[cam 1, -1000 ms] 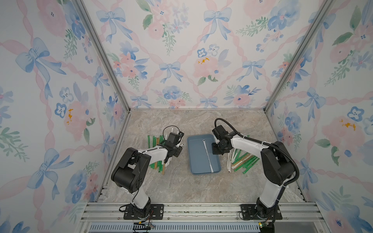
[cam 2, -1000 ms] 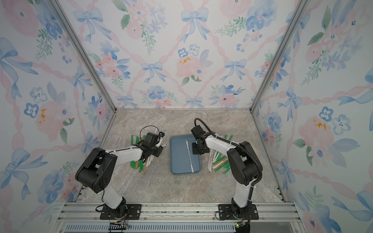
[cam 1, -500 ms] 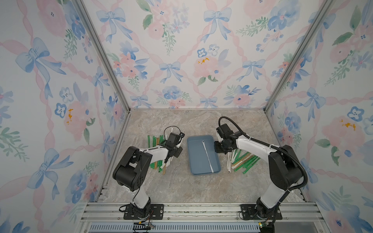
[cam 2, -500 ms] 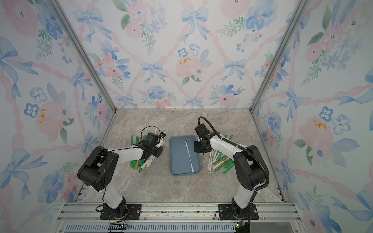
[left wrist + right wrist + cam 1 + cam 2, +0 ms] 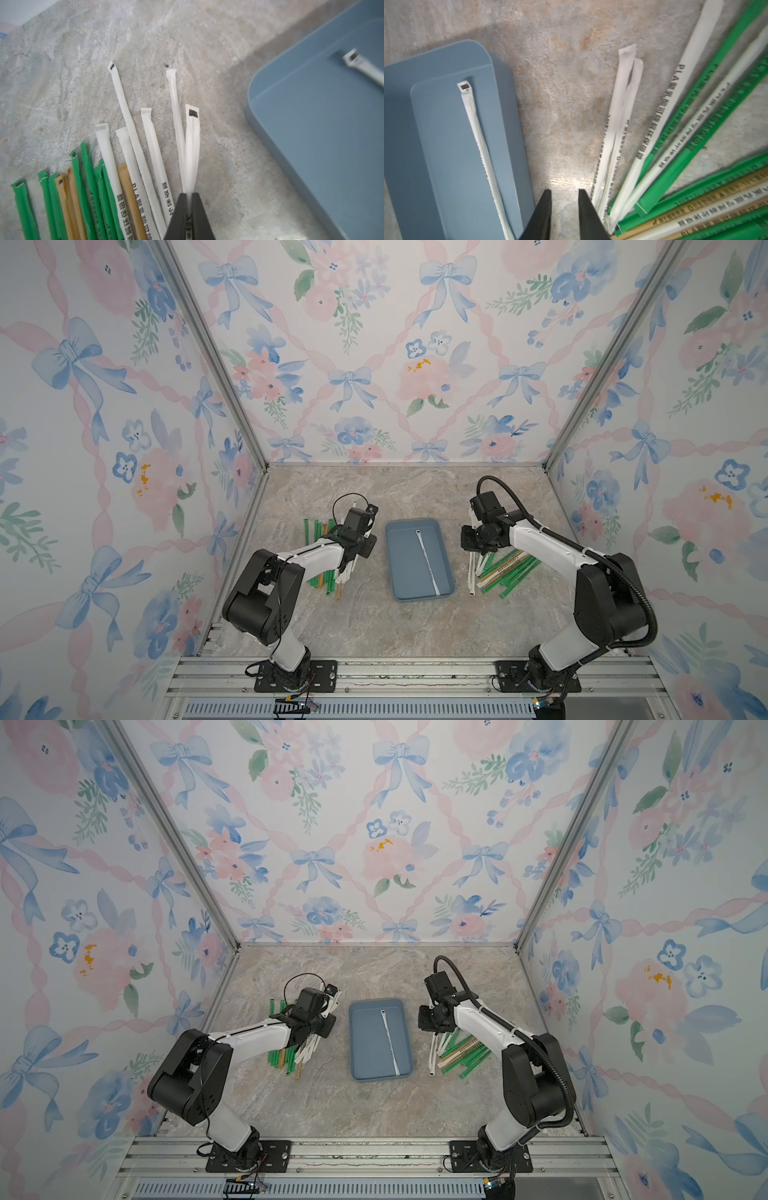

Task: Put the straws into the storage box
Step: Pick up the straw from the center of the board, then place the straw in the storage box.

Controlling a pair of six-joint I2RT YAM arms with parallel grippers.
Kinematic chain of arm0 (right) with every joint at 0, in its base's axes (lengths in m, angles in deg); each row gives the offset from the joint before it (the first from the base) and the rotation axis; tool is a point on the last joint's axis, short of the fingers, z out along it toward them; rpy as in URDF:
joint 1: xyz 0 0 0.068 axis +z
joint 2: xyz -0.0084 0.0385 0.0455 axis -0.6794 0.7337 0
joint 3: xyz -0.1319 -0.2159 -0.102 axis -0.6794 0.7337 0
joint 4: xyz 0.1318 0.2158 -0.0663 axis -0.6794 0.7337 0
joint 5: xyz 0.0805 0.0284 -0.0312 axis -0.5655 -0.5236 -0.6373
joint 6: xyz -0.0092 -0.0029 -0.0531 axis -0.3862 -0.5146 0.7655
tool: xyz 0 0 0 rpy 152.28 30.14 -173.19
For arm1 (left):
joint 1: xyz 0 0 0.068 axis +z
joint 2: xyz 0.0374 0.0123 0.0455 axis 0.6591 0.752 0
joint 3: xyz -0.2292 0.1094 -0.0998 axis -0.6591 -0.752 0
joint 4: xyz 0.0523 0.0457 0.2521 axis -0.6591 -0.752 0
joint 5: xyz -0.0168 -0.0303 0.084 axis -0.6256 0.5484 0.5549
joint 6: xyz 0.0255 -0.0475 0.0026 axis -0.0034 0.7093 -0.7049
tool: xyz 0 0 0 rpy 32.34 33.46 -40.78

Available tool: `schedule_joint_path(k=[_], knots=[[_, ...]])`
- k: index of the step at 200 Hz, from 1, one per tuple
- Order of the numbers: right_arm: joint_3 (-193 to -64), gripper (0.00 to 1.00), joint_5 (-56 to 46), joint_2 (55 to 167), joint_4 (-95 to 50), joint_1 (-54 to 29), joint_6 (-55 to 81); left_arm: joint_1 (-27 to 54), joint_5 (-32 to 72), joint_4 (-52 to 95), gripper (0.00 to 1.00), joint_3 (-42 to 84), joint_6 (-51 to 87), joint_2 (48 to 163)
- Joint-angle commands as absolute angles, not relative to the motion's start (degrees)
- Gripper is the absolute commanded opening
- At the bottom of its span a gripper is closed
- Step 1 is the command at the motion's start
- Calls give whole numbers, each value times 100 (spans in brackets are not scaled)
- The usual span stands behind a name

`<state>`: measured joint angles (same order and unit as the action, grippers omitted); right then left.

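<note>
The left gripper [image 5: 188,195] is pressed together on a white straw [image 5: 192,145]. The straw is pinched through its flat paper wrapper and sticks out ahead of the jaws, close to the worktop [image 5: 218,52]. A second white straw [image 5: 175,108] lies right against it and runs toward the same jaws; whether it is caught too cannot be told. Further out, the left pile [image 5: 108,155] of green, brown and white straws is spread flat on the worktop. The box [image 5: 311,135] stands near this pile but apart from it.

The right gripper [image 5: 564,192] is spread and nothing is held in it. It is placed over bare worktop, between the box and the right pile [image 5: 675,87]. In both top views the box [image 5: 403,568] [image 5: 368,1048] is seen between the two piles, and only a single straw [image 5: 426,560] is lying inside, along its length. The task is therefore judged to be near its beginning, with the carrying of the pinched straw as the step in hand.

Several things could go wrong from here. If the second white straw is trapped or stuck to the wrapper, it may be dragged along and dropped short of the box. The wrapper is thin, so the straw could slip or turn in the jaws when raised. Because the straw is about as long as the box, a small tilt at release could leave one end resting on the rim.
</note>
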<state>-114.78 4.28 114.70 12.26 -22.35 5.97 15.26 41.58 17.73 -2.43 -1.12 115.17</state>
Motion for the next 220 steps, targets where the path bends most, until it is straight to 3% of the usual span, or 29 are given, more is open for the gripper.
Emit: schedule_joint_path(k=[1, 56, 101, 220], knots=[[-11312, 25, 503, 11274, 1501, -2445, 682, 1397, 3682, 1693, 8, -58, 584, 11291], [-11087, 25, 677, 11232, 1646, -2794, 727, 810, 2299, 1797, 6, 250, 2999, 11579], [-10937, 25, 549, 11321, 1394, -2752, 652, 605, 2403, 2187, 4, 137, 4221, 12005], [-11186, 26, 555, 12074, 1081, -2472, 528, 532, 2984, 2519, 6, 173, 5400, 12398]])
